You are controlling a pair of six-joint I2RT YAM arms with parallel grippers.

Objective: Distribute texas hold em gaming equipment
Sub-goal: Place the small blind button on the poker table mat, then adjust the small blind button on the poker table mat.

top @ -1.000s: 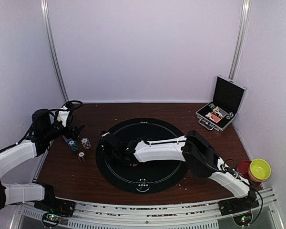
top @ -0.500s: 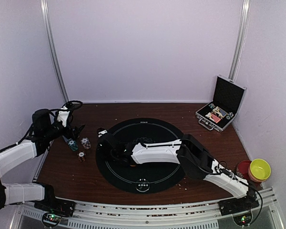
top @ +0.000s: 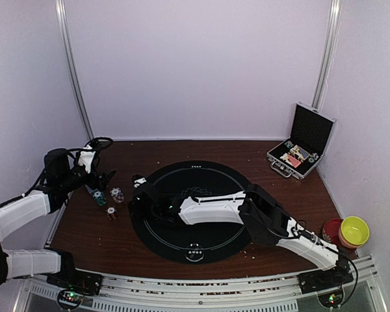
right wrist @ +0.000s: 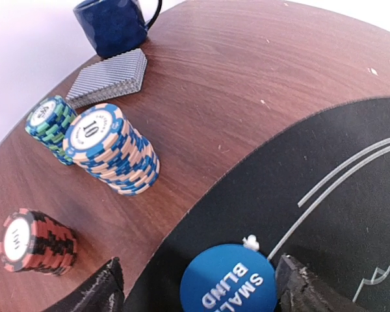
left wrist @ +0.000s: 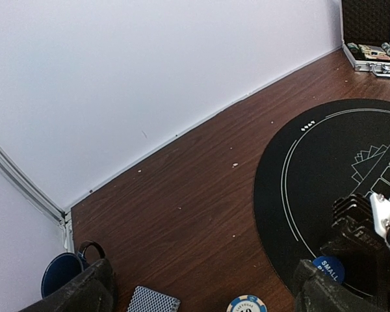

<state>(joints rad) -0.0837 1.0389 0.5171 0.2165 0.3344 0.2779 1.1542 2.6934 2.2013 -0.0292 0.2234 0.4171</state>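
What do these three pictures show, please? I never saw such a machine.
The left arm and the right arm are white robots bolted to a table. One picture comes from a fixed camera above; the other two from cameras on the wrists. On the table lie a black mat, three stacks of poker chips, a deck of cards, a blue cup and an open case. The right arm's jaws stand open around a blue disc lying on the mat. The left jaws are open and empty.
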